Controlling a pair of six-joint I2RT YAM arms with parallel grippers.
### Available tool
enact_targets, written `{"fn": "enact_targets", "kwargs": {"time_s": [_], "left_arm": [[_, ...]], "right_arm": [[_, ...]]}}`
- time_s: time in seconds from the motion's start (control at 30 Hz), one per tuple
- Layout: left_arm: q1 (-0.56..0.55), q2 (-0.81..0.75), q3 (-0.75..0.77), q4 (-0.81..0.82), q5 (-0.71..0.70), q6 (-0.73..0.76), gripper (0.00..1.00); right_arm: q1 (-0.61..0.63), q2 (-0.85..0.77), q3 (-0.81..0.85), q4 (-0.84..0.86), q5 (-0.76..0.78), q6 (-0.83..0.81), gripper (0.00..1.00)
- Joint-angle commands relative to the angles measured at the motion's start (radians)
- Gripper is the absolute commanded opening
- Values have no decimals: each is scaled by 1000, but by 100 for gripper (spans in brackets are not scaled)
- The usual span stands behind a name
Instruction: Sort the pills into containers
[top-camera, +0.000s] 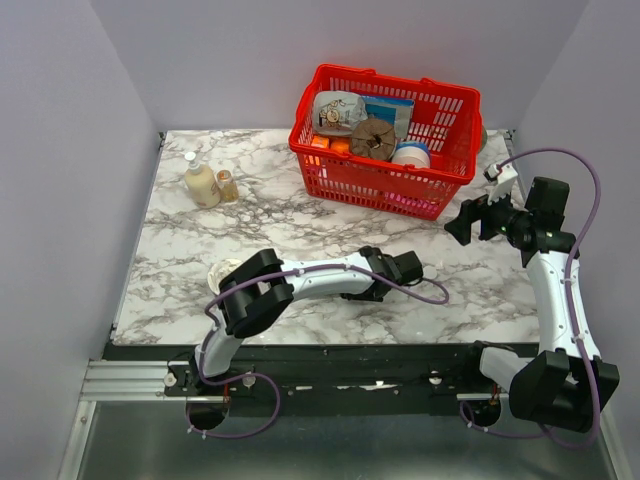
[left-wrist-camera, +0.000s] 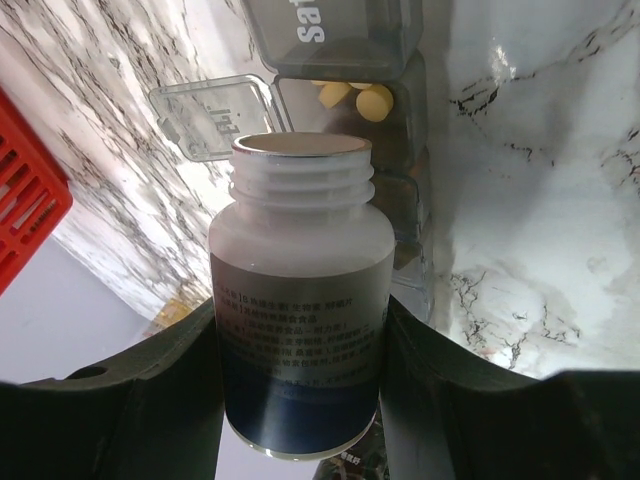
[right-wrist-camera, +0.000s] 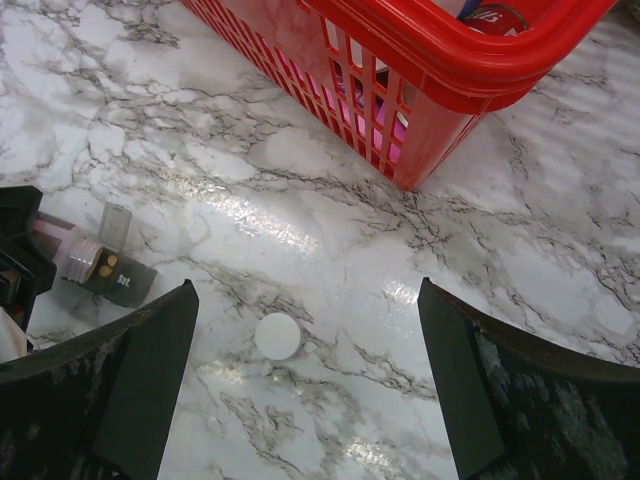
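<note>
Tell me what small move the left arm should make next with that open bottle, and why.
Probably tilt the bottle mouth down a little, so pills slide out. The left gripper grips it uncapped, its mouth just short of the open compartment of the organizer, where yellow pills already lie.

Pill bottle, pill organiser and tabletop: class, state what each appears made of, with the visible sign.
Pill bottle: likely white matte plastic, with moulded screw threads on the neck. Pill organiser: translucent grey plastic; the marble shows through its open lid. Tabletop: glossy marble-look surface with grey veins and glare; stone or laminate, cannot tell.
</note>
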Motion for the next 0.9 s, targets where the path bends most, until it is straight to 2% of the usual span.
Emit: {"fn": "enact_targets", "kwargs": {"time_s": [0.0, 0.33, 0.87], "left_arm": [[6, -65, -58, 61, 24, -25, 0], [26, -146, -138, 174, 71, -51, 0], [49, -376, -435, 455, 162, -115, 0]], "right_arm": [[-8, 8, 28, -24, -20, 12, 100], [-8, 14, 28, -24, -24, 9, 100], [-9, 20, 19, -22, -49, -13, 100]]}}
